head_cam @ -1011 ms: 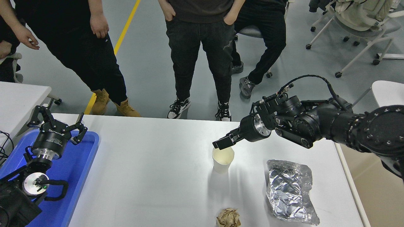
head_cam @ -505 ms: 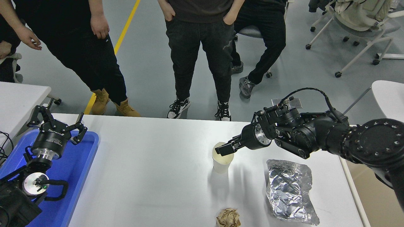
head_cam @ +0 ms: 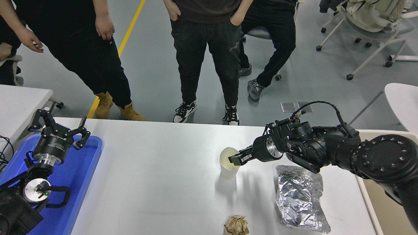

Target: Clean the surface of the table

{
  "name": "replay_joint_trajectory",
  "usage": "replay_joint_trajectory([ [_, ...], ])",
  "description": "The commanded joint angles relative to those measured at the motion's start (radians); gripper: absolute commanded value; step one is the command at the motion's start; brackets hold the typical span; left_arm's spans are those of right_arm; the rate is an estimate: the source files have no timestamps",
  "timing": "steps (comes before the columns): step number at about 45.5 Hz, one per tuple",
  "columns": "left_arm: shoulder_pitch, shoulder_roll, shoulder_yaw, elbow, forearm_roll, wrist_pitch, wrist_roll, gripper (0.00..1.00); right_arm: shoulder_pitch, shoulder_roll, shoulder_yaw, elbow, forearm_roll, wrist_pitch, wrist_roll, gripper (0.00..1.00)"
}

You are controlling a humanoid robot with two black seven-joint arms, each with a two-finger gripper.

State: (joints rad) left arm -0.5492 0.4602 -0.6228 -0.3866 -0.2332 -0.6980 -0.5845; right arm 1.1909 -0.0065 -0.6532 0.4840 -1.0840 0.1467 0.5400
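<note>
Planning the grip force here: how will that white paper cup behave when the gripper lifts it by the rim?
The paper cup looks thin-walled and empty, so probably light and easily crushed. Standing upright and narrow-based, it may tip if the right gripper nudges it sideways.

A lab: grey floor [head_cam: 156,65], yellow line [head_cam: 130,31], wheeled chairs [head_cam: 369,29].
</note>
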Motion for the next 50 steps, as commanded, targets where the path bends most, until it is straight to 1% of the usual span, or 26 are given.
replay_joint_trajectory([
  [1, 0.0, 0.0, 0.0, 0.0, 0.0, 0.0, 0.0, 1.0, -0.011, 0.0, -0.034, -0.012, -0.001, 0.001, 0.001, 0.11],
  [3, 0.0, 0.0, 0.0, 0.0, 0.0, 0.0, 0.0, 1.0, -0.011, 0.0, -0.034, -0.012, -0.001, 0.002, 0.001, 0.06],
  [7, 0.0, 0.0, 0.0, 0.0, 0.0, 0.0, 0.0, 1.0, -0.01, 0.0, -0.034, -0.021, 0.001, 0.004, 0.003, 0.0],
  [28, 0.0, 0.0, 0.0, 0.0, 0.0, 0.0, 0.0, 1.0, 0.001, -0.001, -0.032, -0.019, 0.004, 0.008, 0.009, 0.0],
  [41, 0.0, 0.0, 0.0, 0.0, 0.0, 0.0, 0.0, 1.0, 0.042, -0.016, -0.02, -0.002, 0.013, 0.01, 0.018, 0.0],
  [50, 0.0, 0.0, 0.0, 0.0, 0.0, 0.0, 0.0, 1.0, 0.082, -0.079, 0.009, 0.097, 0.016, 0.01, 0.051, 0.0],
])
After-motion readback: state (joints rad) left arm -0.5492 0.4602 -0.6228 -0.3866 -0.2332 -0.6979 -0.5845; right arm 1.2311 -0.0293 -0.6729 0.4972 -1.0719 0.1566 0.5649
